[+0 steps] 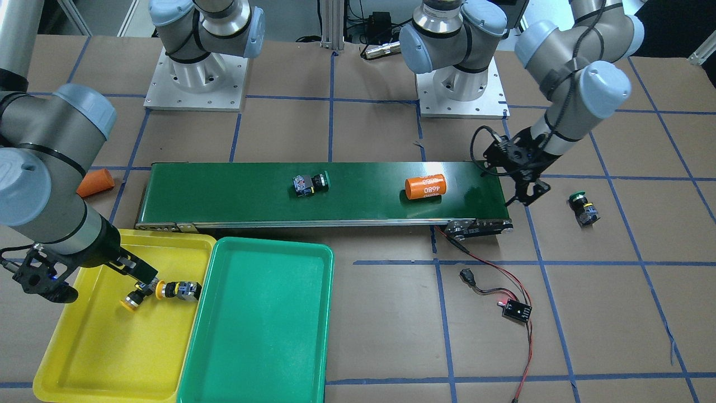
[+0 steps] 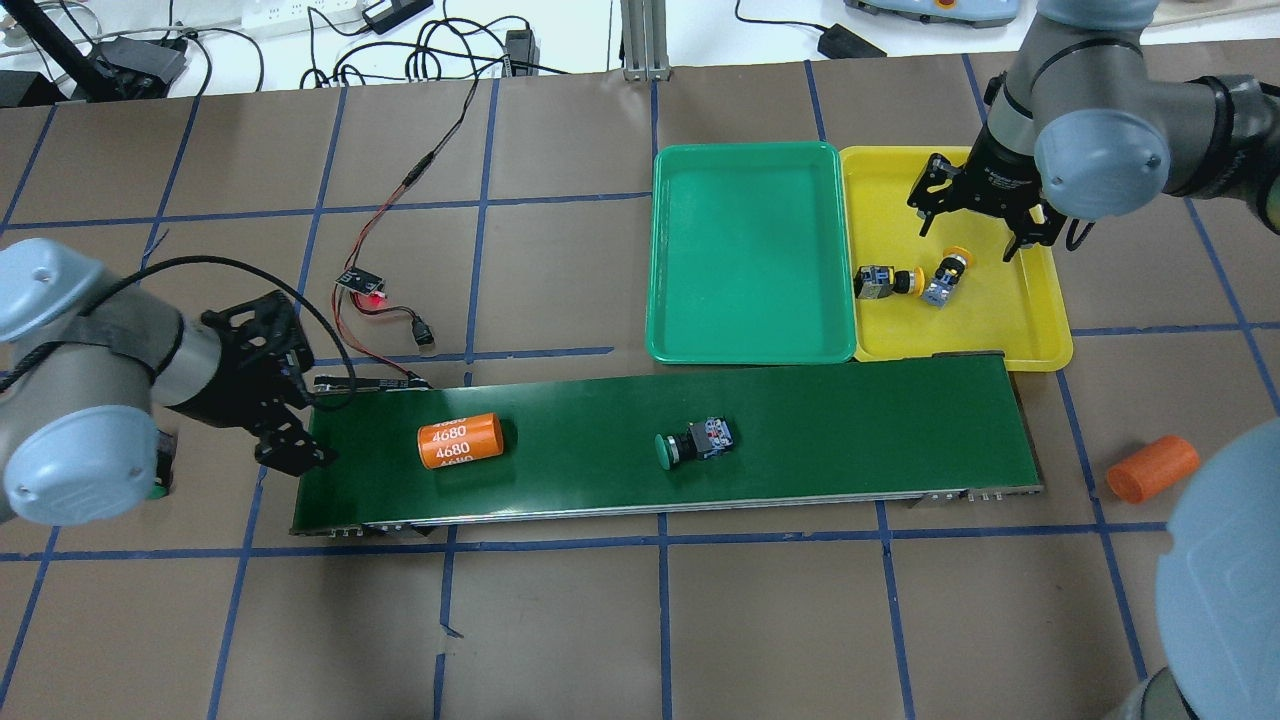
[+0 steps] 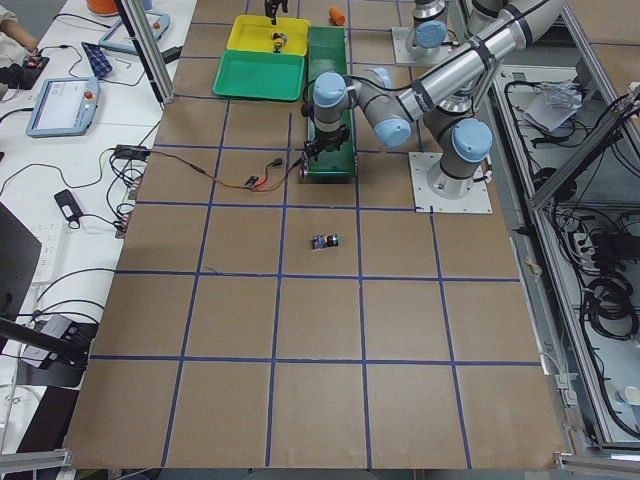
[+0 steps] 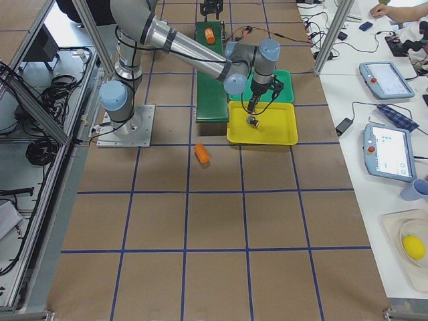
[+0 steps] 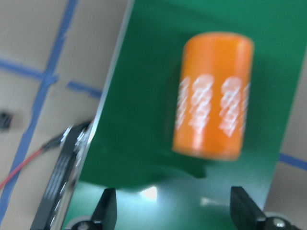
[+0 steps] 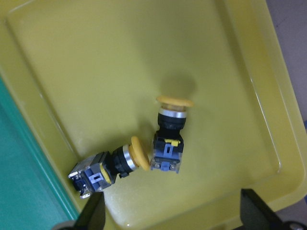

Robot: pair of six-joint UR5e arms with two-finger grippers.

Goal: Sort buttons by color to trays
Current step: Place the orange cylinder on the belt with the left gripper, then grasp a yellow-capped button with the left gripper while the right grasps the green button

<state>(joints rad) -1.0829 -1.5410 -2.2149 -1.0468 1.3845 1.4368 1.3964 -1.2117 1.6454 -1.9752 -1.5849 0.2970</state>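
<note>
Two yellow-capped buttons (image 2: 880, 282) (image 2: 945, 275) lie touching in the yellow tray (image 2: 1000, 330), also in the right wrist view (image 6: 108, 165) (image 6: 169, 139). My right gripper (image 2: 970, 232) hangs open and empty above them (image 6: 173, 213). The green tray (image 2: 750, 250) beside it holds nothing. One green-capped button (image 2: 690, 443) lies on the conveyor belt (image 2: 850, 430). The other green-capped button (image 1: 582, 208) lies on the table beyond the belt's end. My left gripper (image 2: 295, 455) is open and empty over that belt end (image 5: 172, 211).
An orange cylinder (image 2: 458, 440) marked 4680 lies on the belt just ahead of my left gripper (image 5: 213, 93). A second orange cylinder (image 2: 1150, 468) lies on the table past the belt's other end. A small circuit board (image 2: 362, 283) with red and black wires lies near the belt.
</note>
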